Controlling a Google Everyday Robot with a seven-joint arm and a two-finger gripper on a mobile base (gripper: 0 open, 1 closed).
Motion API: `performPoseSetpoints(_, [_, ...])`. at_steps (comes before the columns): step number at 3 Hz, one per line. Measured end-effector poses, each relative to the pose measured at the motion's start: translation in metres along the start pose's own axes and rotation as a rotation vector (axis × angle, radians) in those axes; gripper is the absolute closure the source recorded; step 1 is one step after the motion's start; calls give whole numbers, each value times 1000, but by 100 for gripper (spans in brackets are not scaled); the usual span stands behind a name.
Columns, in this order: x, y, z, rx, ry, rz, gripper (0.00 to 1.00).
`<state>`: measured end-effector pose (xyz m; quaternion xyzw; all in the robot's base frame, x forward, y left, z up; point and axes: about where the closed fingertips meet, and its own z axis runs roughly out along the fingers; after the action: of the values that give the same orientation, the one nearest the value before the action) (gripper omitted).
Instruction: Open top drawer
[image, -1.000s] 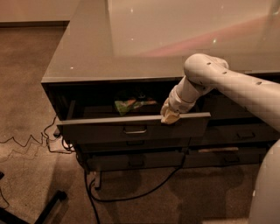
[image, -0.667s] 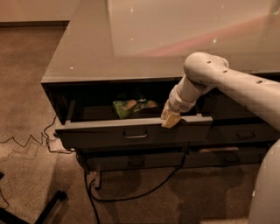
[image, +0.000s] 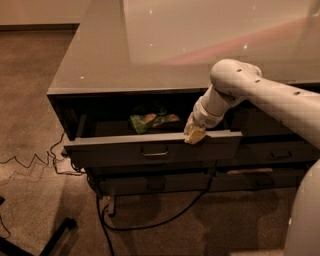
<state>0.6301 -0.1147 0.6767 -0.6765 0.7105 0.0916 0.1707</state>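
The top drawer is a wide dark grey drawer under the counter, pulled partly out, with a small metal pull at the centre of its flat front. A green snack bag lies inside it. My gripper hangs from the white arm and rests on the drawer front's top edge, right of the pull.
The glossy grey countertop overhangs the drawer. Lower grey drawers sit beneath, and another drawer front to the right. Black cables trail on the carpet below and to the left. A dark stand leg lies at bottom left.
The top drawer has slid a little further out toward the camera, with my gripper moving along on its front edge.
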Motion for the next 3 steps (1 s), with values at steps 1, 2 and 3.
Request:
performPoseSetpoints(1, [0,0,0,0,0,0,17])
performPoseSetpoints(2, [1,-1,1,4,0,1,0])
performPoseSetpoints(3, [5,3,4,4,8,0,0])
